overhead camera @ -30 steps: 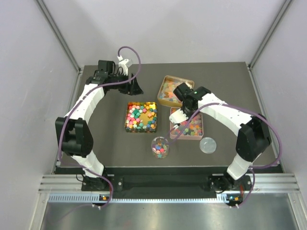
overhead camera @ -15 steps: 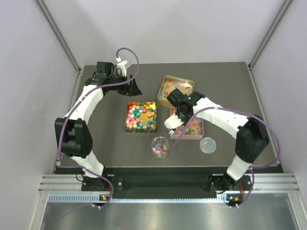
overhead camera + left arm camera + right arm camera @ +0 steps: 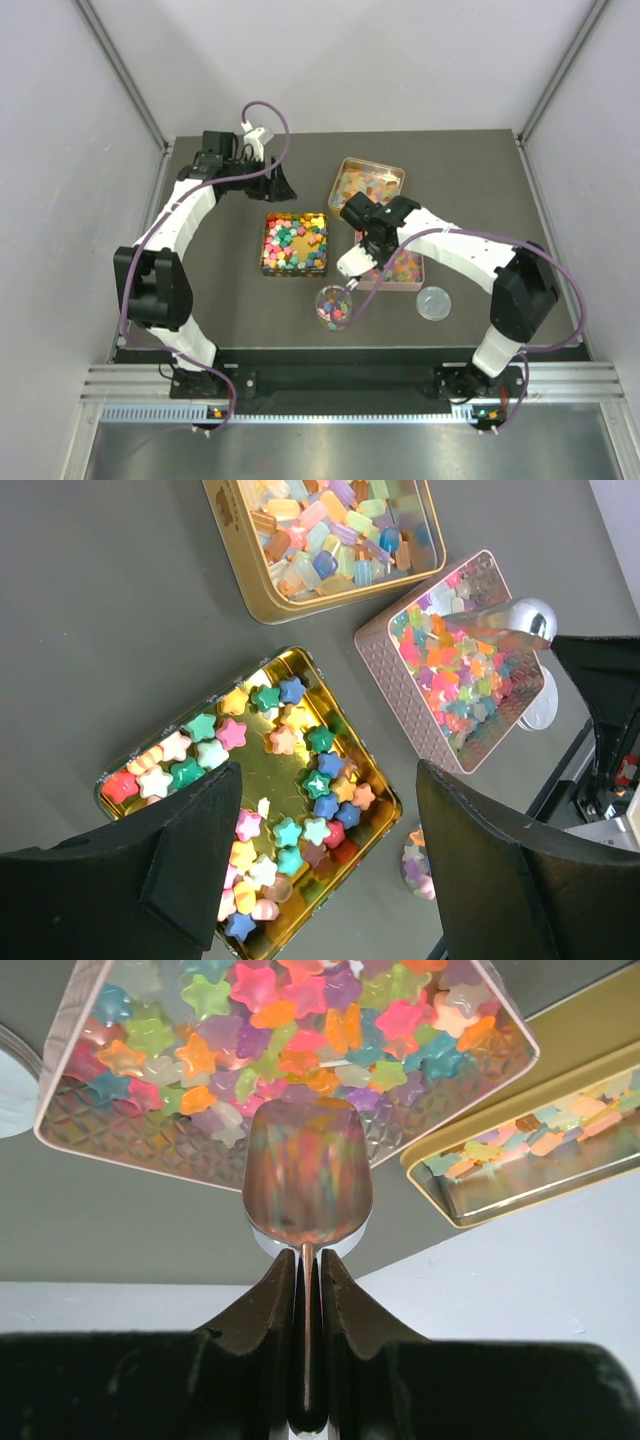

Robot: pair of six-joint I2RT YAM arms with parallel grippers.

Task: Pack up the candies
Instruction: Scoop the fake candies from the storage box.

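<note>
Candies: the candies (image 3: 318,783) lie in four places. Opaque stars sit in the square gold tin (image 3: 250,765), translucent blocks in the rear gold tin (image 3: 330,590), gummy stars in the pink tin (image 3: 385,695), and a mixed batch is already in the small clear jar (image 3: 318,303) at the near side of the desk (image 3: 220,300).
Right end effector: the right end effector (image 3: 305,1270) is pinched tight on the thin handle of a metal scoop (image 3: 307,1175). From above, the scoop sits over the pink tin.
Scoop load: I cannot tell. The shiny bowl mirrors the colours around it.
Left end effector: the left end effector (image 3: 328,780) is spread wide and grips nothing. It hangs above the square gold tin, toward the back of the desk.
Done: the jar stands open and appears partly filled.
Left: all three tins look well stocked, so more scooping seems likely. The round lid (image 3: 434,302) lies on the desk beside the pink tin, not yet on the jar.
Stage: somewhere in the middle, by my reading.
</note>
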